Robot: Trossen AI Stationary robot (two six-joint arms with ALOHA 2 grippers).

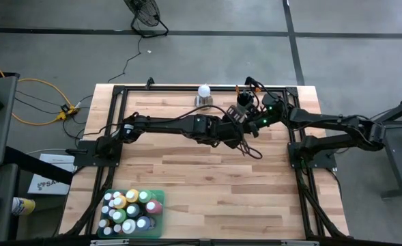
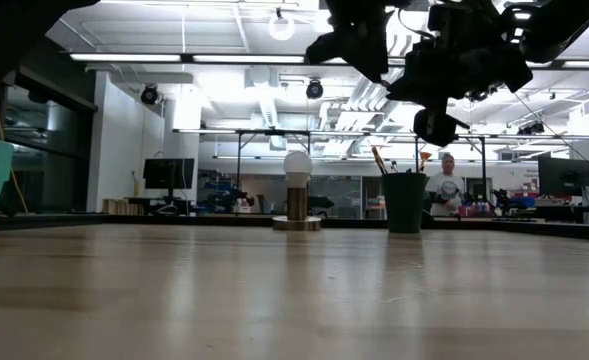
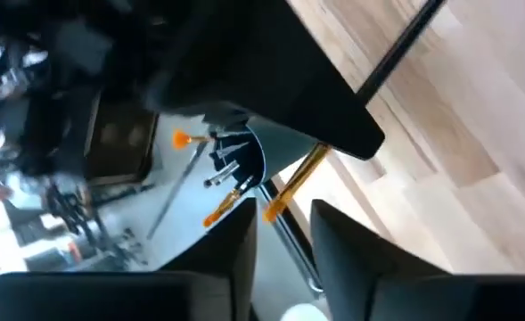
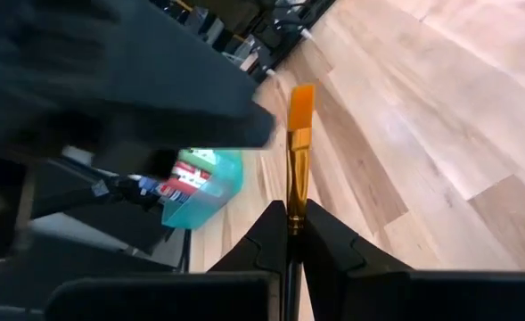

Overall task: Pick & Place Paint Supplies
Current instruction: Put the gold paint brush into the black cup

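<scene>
Right tool (image 4: 291, 234) clamped on a brush (image 4: 299, 152), orange bristles pointing away, held above the bench (image 1: 214, 184) upper centre-right of high view. Left tool (image 3: 284, 245) narrowly parted, empty, beside the dark cup (image 1: 244, 100) holding brushes. Paint bottles (image 1: 129, 208) sit in the green bin (image 1: 158, 195), lower left.

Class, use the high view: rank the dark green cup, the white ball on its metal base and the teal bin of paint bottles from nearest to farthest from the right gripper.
1. Dark green cup, at the table's far edge, just beyond the right gripper.
2. White ball, also at the far edge, further toward the left arm's side.
3. Teal bin, at the near edge on the left arm's side.
</scene>
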